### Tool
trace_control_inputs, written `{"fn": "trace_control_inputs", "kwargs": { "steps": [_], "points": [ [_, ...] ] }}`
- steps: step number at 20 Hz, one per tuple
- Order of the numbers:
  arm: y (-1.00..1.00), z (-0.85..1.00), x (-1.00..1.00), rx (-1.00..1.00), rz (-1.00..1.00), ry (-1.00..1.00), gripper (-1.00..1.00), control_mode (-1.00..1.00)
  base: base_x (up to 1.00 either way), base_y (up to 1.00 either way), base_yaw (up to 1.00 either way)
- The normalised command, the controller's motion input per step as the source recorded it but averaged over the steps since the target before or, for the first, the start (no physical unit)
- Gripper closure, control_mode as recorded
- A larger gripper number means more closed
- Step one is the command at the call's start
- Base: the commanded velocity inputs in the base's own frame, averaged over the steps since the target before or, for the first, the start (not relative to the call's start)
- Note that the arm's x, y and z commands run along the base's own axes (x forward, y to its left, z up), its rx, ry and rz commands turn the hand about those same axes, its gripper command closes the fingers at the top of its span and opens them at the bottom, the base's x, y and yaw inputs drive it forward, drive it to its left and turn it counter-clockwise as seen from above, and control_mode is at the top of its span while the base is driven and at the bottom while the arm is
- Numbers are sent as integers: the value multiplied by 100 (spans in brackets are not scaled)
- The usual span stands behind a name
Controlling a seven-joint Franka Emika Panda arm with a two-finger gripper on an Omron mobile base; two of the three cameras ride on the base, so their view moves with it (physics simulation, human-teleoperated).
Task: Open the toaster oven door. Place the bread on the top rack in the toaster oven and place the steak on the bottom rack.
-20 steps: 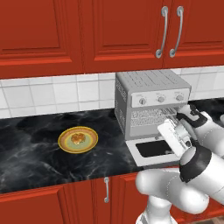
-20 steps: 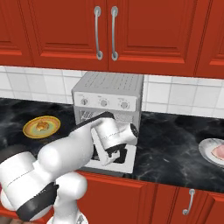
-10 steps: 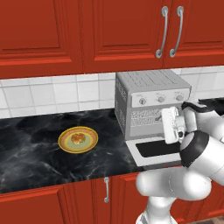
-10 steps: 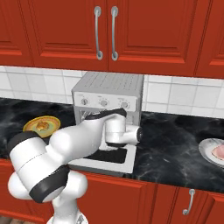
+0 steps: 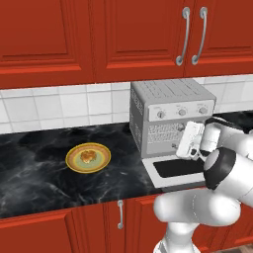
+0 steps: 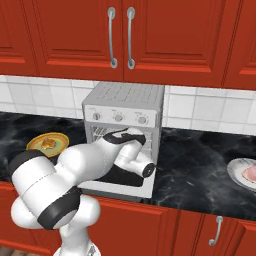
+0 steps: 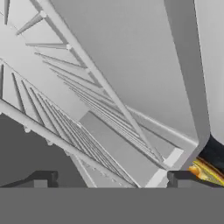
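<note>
Left base view: we see the toaster oven right of centre, its door dropped flat on the worktop; our jaws spread before the cavity. Bread sits lower left; steak out of view.

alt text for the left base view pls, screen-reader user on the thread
A white robot arm reaches toward a silver toaster oven whose door lies dropped open on a black marble counter. Left of the oven, a piece of bread sits on a yellow-rimmed plate, below red cabinets.
</note>
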Motion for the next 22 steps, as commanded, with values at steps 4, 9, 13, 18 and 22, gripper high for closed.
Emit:
{"fn": "trace_control_inputs", "kwargs": {
  "steps": [4, 9, 13, 18, 22],
  "points": [
    [0, -18, 56, 12, -21, 0, -100, -100, 0, 0, 0],
    [0, -1, 57, 13, -10, 0, -100, -100, 0, 0, 0],
    [0, 0, 68, 12, -5, 0, -100, -100, 0, 0, 0],
    [0, 0, 40, 5, 0, 0, 100, -100, 0, 0, 0],
    [-3, 0, -13, -3, 22, 2, 100, -100, 0, 0, 0]
  ]
}}
